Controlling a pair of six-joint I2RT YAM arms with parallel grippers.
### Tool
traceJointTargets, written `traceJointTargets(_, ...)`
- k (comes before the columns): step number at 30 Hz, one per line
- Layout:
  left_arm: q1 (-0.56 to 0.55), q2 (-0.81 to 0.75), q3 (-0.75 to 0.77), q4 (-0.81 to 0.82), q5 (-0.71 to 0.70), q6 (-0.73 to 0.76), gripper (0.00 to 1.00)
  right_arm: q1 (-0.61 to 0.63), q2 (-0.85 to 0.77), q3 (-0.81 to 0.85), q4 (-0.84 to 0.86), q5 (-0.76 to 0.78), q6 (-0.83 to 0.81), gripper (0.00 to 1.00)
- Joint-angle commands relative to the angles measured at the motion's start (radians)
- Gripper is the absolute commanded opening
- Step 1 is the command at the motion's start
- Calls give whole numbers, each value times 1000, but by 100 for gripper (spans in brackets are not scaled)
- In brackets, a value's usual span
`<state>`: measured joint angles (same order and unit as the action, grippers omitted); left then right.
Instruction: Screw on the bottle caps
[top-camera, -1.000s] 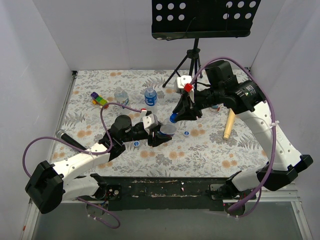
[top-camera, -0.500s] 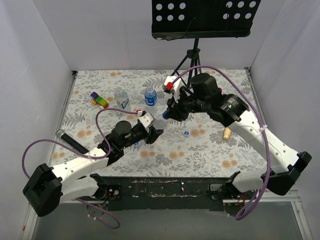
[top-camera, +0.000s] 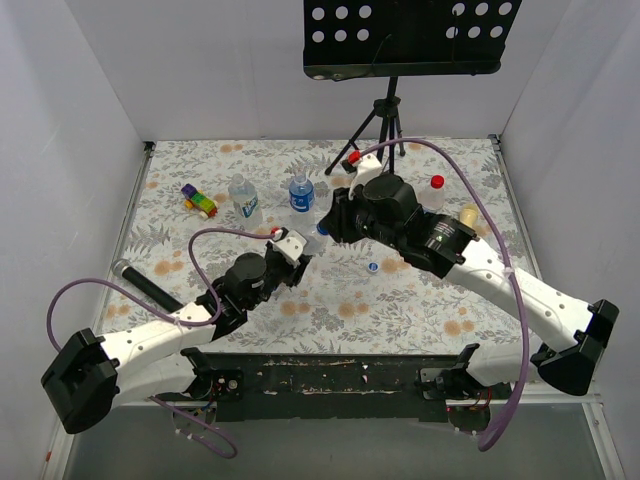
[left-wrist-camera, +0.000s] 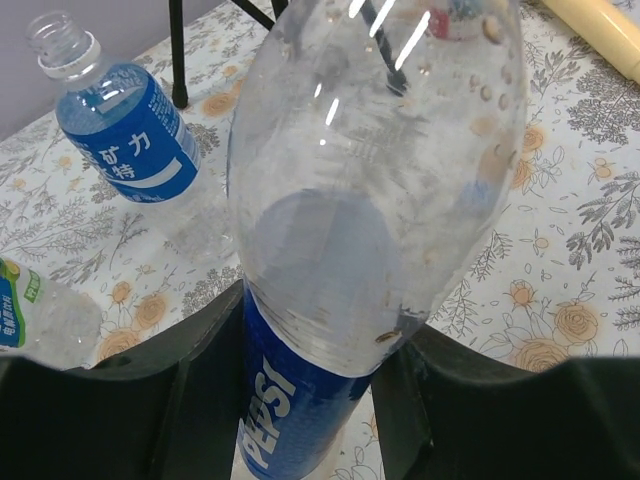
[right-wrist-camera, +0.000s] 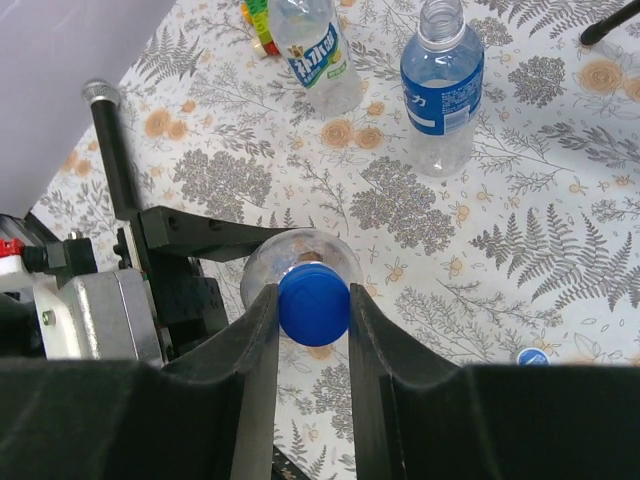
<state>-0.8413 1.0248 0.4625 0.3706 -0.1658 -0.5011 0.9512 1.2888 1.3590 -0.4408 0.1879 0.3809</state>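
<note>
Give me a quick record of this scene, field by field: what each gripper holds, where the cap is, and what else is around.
Left gripper: shut on Pepsi bottle, at its label
Right gripper: shut on blue cap
Cap position: over the held bottle's mouth; threaded or not, cannot tell
Other bottles: three standing; the blue-labelled one has no cap
Loose cap: blue, on the table

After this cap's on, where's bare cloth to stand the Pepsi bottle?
Bare cloth: the near middle, between the loose blue cap and the near edge; also left, between the toy block and the black rod. Crowded: far middle, around the white-label bottle, blue-label bottle and tripod.
</note>
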Motion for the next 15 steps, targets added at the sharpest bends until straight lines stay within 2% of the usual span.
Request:
traceJointTargets(1,-16,-37,51,211,-80,15,43,23,-11,-17,-76,32,58,34)
traceJointTargets(5,-12,-19,74,168,-51,4,42,23,-58,75,-85,-17,-48,61)
traceJointTargets(8,-1,-5,90,142,11,-16,42,21,-77,172,-143,-57,-160,76)
traceJointTargets(11,16,1,100,116,110,-31,42,5,-91,251,-208,-142,-282,80)
traceJointTargets(15,51,17,137,45,357,-24,42,-41,-94,345,-321,-286,-469,80)
